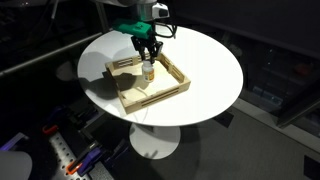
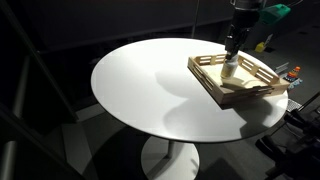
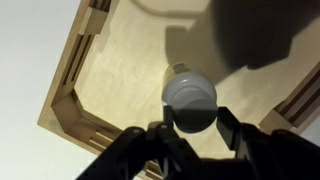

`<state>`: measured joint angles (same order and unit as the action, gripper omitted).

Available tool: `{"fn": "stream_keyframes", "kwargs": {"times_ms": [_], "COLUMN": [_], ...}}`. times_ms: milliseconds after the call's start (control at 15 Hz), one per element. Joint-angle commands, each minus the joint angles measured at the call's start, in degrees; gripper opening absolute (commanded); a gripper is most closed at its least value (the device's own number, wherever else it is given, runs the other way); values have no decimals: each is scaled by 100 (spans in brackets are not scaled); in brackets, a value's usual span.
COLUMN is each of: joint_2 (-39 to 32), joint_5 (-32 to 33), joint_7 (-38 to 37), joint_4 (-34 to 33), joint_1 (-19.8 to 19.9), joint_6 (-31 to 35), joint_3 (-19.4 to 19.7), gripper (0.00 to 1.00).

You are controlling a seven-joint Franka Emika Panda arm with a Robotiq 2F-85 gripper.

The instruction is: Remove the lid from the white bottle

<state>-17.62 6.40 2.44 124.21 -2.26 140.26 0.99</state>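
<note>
As the gripper (image 1: pixel 148 57) hung over the white bottle (image 1: pixel 148 71), standing capped near the middle of the wooden tray (image 3: pixel 68 80), its fingers (image 3: pixel 234 130) stood spread, unclosed, at four and eight o'clock of the lid (image 3: pixel 188 95) in the wrist view. The grasp seemed in hand; next, likely, squeezing and lifting straight. One bottle, one lid, one tray, one table (image 2: pixel 150 90).

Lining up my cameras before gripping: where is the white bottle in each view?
Exterior view: white bottle upper centre, inside the wooden tray.
Exterior view: white bottle upper right, inside the tray.
Wrist view: white bottle centre, seen from above.
Shared landmark: the wooden tray's rail.
</note>
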Motion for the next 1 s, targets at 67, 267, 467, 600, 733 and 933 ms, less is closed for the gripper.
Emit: {"fn": "stream_keyframes", "kwargs": {"times_ms": [67,267,467,600,733,933], "joint_2": [84,90,156,201,241,314], "joint_5": [426,535,596,608,617,672], "joint_7": [762,979,1081,1120,1146,1093], "joint_4": [7,22,63,89,102,118], "joint_1": [70,78,70,68,61,39], "joint_6": [-56,-38,-41,-36,-44,-51], "joint_3": [-61,-72,-87,-98,-110,-109], "gripper": [59,52,36,41,30,29]}}
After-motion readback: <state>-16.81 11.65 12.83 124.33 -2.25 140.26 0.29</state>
